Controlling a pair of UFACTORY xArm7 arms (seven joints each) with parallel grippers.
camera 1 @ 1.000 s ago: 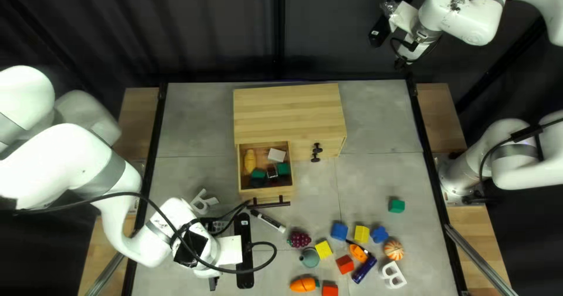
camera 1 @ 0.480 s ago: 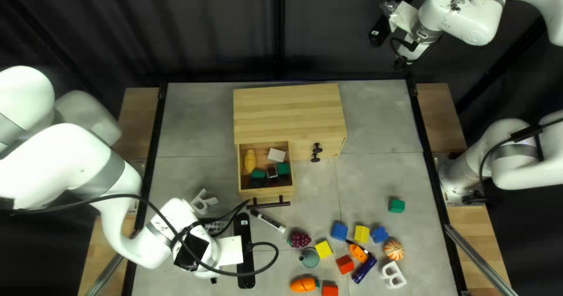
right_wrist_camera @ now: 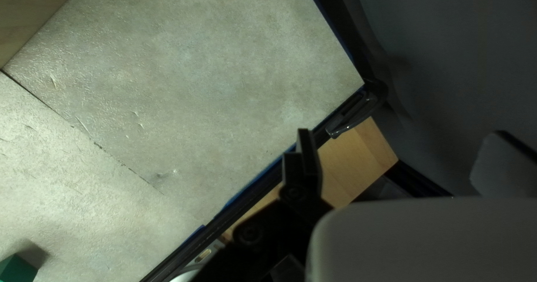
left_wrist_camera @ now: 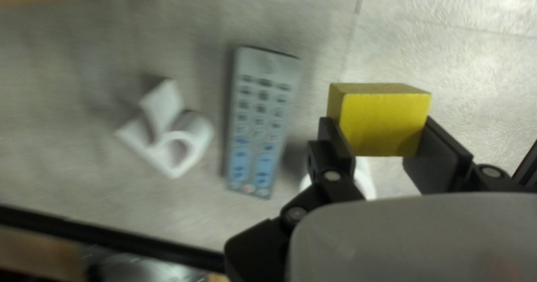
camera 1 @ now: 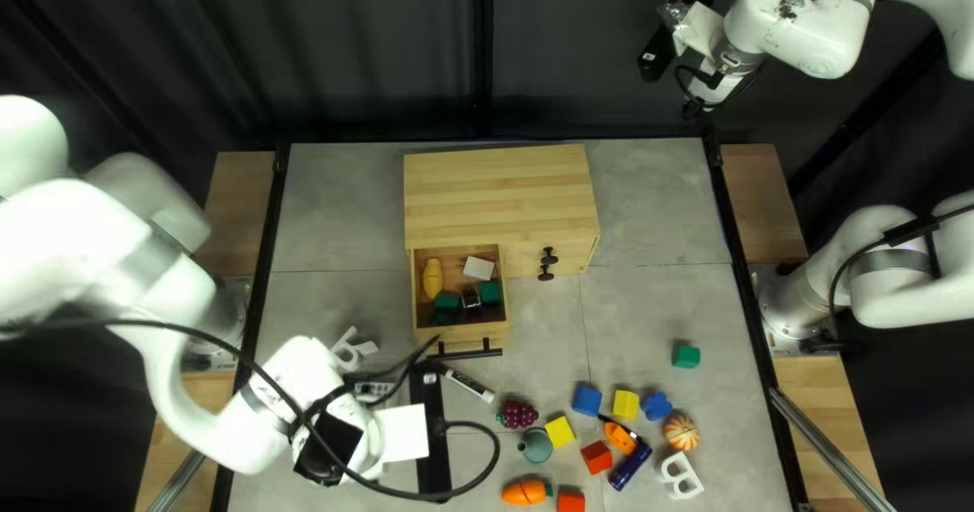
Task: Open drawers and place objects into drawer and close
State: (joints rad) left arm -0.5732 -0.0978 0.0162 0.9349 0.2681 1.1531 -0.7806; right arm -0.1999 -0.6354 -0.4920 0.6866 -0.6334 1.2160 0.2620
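Left gripper [camera 1: 335, 449]: we've got both fingers pinched on the yellow block [left_wrist_camera: 383, 124], one on each side
Yellow block: up over the table [camera 1: 345, 192], so not in our drawer [camera 1: 462, 336]
Drawer: pulled open, with a yellow toy [camera 1: 433, 278], a pale block [camera 1: 478, 268] and green blocks [camera 1: 490, 292] inside
Right gripper [camera 1: 696, 106]: ours is spread wide, past the table's far edge
Near the left gripper: remote [left_wrist_camera: 260, 120], white letter [left_wrist_camera: 173, 131] beside it
Marker [camera 1: 470, 385]: lying just by the drawer's handle [camera 1: 465, 354]
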